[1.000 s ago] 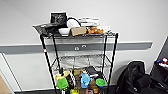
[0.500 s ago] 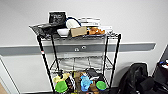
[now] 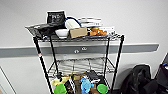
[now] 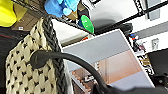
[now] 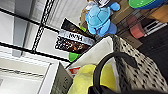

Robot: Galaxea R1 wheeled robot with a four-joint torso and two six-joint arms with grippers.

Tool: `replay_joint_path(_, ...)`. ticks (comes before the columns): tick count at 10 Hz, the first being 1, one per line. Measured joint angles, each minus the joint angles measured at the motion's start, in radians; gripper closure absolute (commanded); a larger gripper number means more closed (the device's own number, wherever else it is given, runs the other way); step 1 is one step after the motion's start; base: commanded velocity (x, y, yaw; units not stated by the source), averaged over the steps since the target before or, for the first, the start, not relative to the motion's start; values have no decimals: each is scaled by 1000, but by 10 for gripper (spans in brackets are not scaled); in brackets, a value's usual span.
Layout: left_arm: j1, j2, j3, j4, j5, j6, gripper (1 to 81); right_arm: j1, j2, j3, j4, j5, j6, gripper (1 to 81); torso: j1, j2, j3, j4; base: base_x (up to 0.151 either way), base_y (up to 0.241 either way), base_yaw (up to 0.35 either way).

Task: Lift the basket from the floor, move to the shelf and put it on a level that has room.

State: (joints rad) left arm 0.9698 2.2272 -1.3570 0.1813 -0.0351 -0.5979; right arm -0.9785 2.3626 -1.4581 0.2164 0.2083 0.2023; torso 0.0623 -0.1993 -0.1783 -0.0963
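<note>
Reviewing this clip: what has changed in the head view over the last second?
The rack shows larger and fills more of the picture, so the camera has moved closer; the things themselves have not shifted. The cluttered top tier, the bare middle tier and the colourful items below sit as before.

the head camera faces the shelf (image 3: 80, 50) squarely from close by, at about the height of its cluttered top tier, the wall right behind. both wrist cameras sit low, hard against the basket (image 4: 30, 72) (image 5: 140, 67), looking down and across at the lower tier; all three share the blue plush turtle (image 3: 86, 85) (image 4: 61, 6) (image 5: 100, 18).
</note>
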Motion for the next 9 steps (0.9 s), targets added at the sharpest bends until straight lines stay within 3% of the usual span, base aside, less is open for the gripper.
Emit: replay_joint_path(9, 0, 0, 0, 0, -3, 1, 811, 1, 0, 0, 0, 0, 0, 811, 0, 0, 0, 0, 101, 0, 0)
